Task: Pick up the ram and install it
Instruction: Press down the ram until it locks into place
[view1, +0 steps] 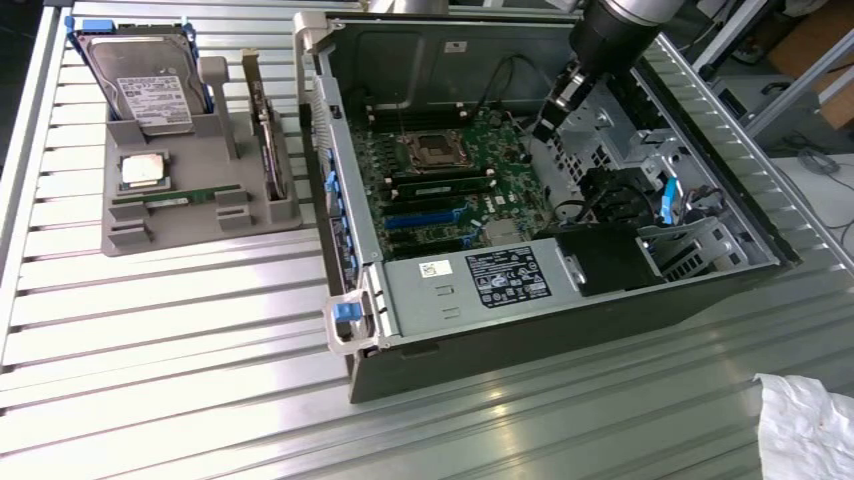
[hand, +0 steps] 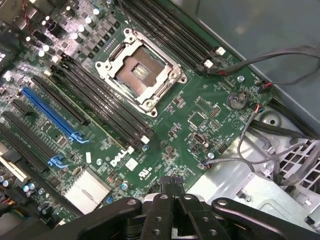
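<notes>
**Arm Over the Open Computer, Ram on the Gray Stand**

The gripper (hand: 172, 186) is clenched tight — its two black fingers (hand: 164, 192) press together with nothing between them. It hangs over the green motherboard (hand: 165, 115) inside the open computer case (view1: 350, 215). In the wrist view the fingertips sit above the edge of the board, near the shiny bare metal floor of the case. The empty processor socket (hand: 141, 72) with its silver frame lies farther in, and long black slots (hand: 102, 102) run along both sides of it. A blue slot (hand: 50, 112) lies next to some of them.

In the exterior view the black arm (view1: 607, 45) comes down into the far side of the case.

One ram (view1: 174, 198) lies flat on the gray stand (view1: 200, 225), well apart from the gripper, on the exterior view's left. Just beside it on the stand is the square silver processor (view1: 142, 171). Behind that the hard drive (view1: 147, 85) leans upright. A thin card (view1: 271, 150) stands on its edge at the side of the stand nearest the case.

Another green stick (view1: 441, 187) sits in a slot on the motherboard — below the socket in the exterior view.
</notes>
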